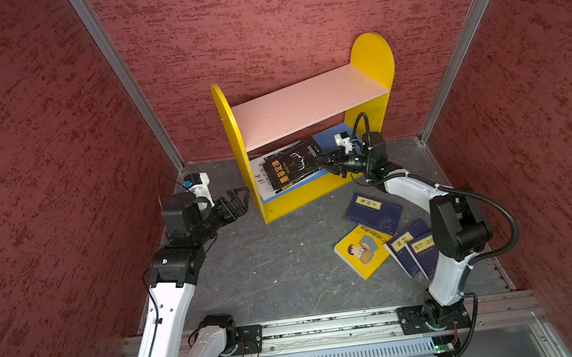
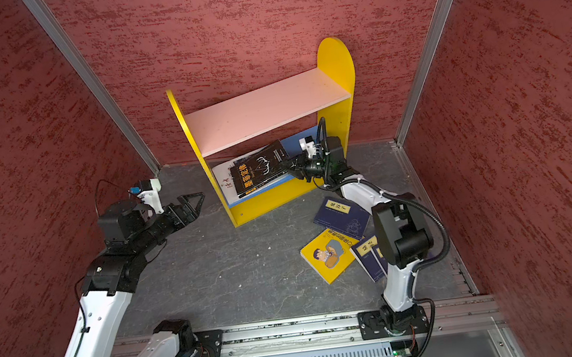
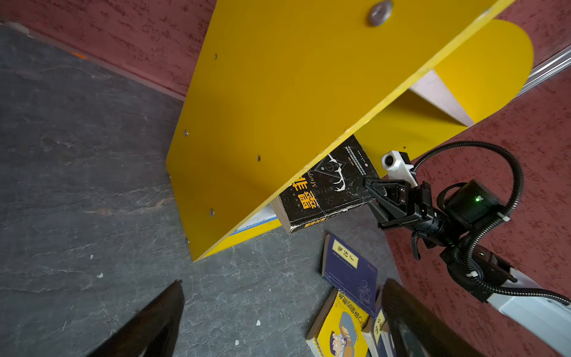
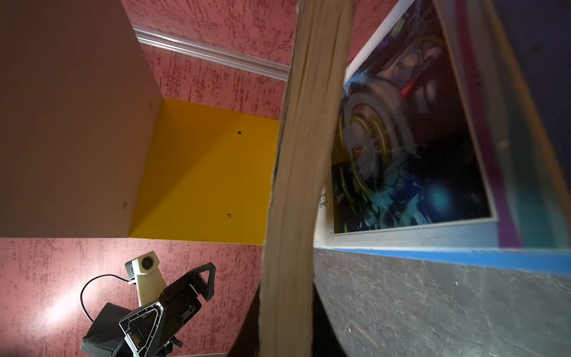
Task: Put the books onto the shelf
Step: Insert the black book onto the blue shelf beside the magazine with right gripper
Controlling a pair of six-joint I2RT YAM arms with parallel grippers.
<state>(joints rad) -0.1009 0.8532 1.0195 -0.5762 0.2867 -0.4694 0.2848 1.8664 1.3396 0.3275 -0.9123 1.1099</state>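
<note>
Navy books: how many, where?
3, all on the table in front of the shelf, toward its right end: one navy book nearest the shelf; two more side by side past the yellow book, partly hidden by the right arm. Another could hide under the black book held in the shelf.

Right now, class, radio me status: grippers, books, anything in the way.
Left gripper open, empty, beside shelf. Right gripper shut on black book, held above white book on blue lower board. Yellow book and three navy books on table. Nothing blocking.

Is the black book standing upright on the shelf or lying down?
Neither yet: the black book is held cover up over the white book on the blue lower board, right hand shut on its edge.
</note>
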